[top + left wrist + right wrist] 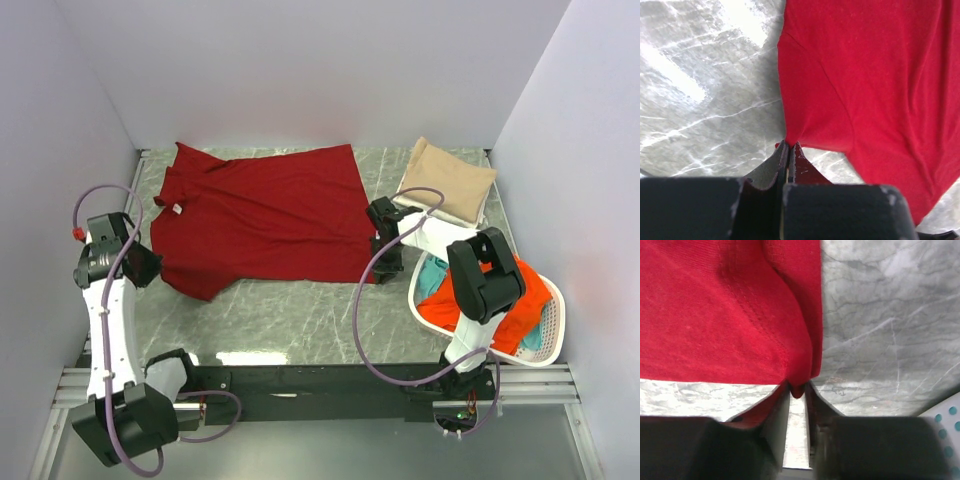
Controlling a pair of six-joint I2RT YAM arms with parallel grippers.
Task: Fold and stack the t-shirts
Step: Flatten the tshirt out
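Observation:
A dark red t-shirt (pixel 265 215) lies spread on the marble table, its collar and small neck label (pixel 177 209) at the left. My left gripper (pixel 152 264) is shut on a corner of a sleeve at the shirt's lower left; the left wrist view shows the fingertips (pixel 789 145) pinching the red cloth (pixel 875 90). My right gripper (pixel 378 265) is at the shirt's lower right corner. In the right wrist view its tips (pixel 800 389) pinch a bunch of the hem (pixel 715 315). A folded tan t-shirt (pixel 448 178) lies at the back right.
A white oval laundry basket (pixel 550 330) stands at the right front and holds an orange-red shirt (pixel 505 300) and a teal shirt (pixel 433 275). Its rim shows in the right wrist view (pixel 945 415). Walls close in the table on the left, back and right.

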